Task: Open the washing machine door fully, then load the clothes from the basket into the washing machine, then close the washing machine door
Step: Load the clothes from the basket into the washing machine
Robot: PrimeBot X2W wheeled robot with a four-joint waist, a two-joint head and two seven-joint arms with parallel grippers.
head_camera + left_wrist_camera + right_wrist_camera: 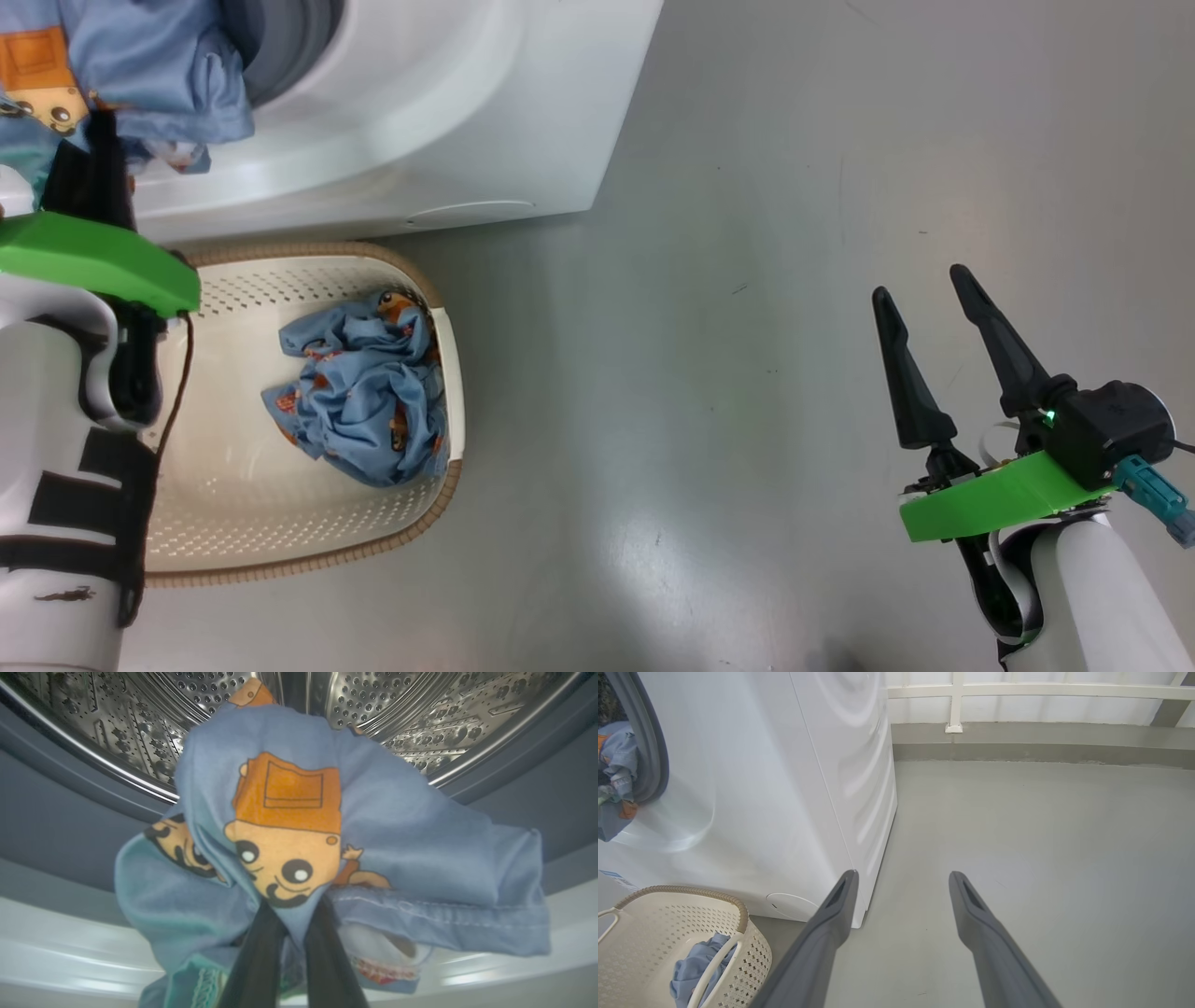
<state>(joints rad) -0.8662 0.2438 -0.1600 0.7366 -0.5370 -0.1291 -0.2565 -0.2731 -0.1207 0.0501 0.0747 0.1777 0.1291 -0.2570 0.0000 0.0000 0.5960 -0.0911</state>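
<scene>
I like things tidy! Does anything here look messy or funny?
Nothing is broken or spilled. One blue garment hangs at the washing machine's mouth, partly over the front lip, pinched in the left hand. A second garment lies crumpled in the basket.

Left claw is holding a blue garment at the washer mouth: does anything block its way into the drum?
Nothing visible does. The garment, pinched in the left claw, hangs across the grey gasket, and the steel drum gapes open behind it. The garment hides part of the opening.
</scene>
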